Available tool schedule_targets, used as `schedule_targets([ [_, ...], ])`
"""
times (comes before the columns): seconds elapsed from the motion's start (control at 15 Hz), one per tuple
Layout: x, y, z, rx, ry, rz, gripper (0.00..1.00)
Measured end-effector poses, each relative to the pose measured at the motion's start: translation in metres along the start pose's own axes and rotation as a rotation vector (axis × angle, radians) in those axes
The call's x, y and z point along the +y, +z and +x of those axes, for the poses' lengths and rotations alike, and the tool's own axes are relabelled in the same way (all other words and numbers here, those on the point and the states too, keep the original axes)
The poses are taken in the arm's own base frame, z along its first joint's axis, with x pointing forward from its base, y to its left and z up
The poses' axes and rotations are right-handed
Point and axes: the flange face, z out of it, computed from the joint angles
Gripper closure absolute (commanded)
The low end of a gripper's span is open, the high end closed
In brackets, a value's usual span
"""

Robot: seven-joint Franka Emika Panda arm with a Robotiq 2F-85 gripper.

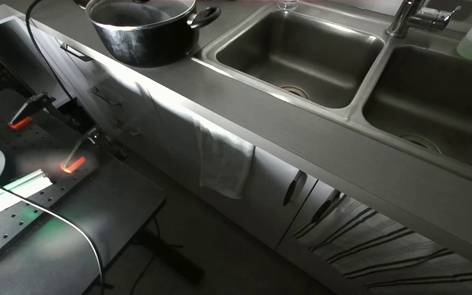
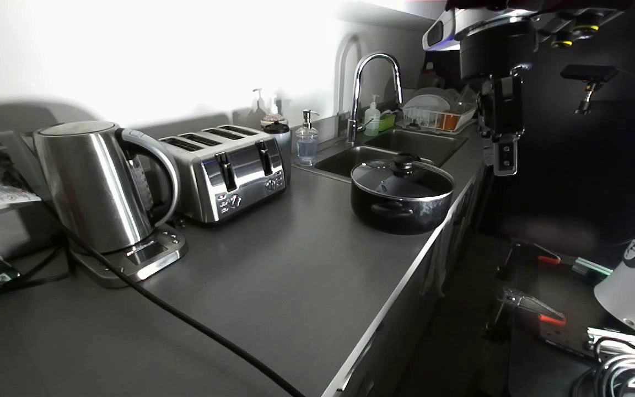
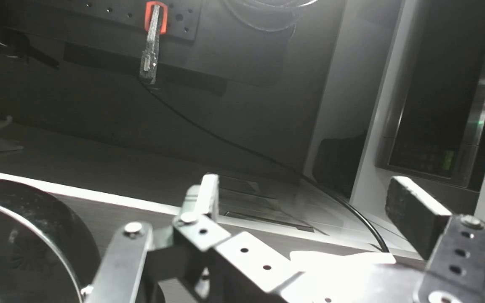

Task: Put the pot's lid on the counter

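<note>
In an exterior view, the counter [image 2: 273,275] is seen from lower left past centre, pot [image 2: 400,215] set on it mid-right, capped by lid [image 2: 428,184]; in wrist view, gripper [image 3: 307,195] is noted lower right, fingers [image 3: 415,219] spread wide

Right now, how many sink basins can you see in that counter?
2: one basin nearer the pot, and a second basin past the steel divider. Both are sunk in the counter; no others are in view.
</note>
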Motion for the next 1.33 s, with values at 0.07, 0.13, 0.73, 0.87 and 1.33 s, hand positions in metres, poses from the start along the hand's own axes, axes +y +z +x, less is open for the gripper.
schedule_targets([
  [0.07, 0.000, 0.000, 0.000, 0.000, 0.000, 0.000, 0.00],
  [0.13, 0.000, 0.000, 0.000, 0.000, 0.000, 0.000, 0.00],
  [0.73, 0.022, -0.010, 0.011, 0.039, 0.043, -0.004, 0.00],
  [0.87, 0.031, -0.013, 0.017, 0.070, 0.058, -0.015, 0.00],
  [1.33, 0.073, -0.023, 0.049, 0.158, 0.127, -0.049, 0.00],
])
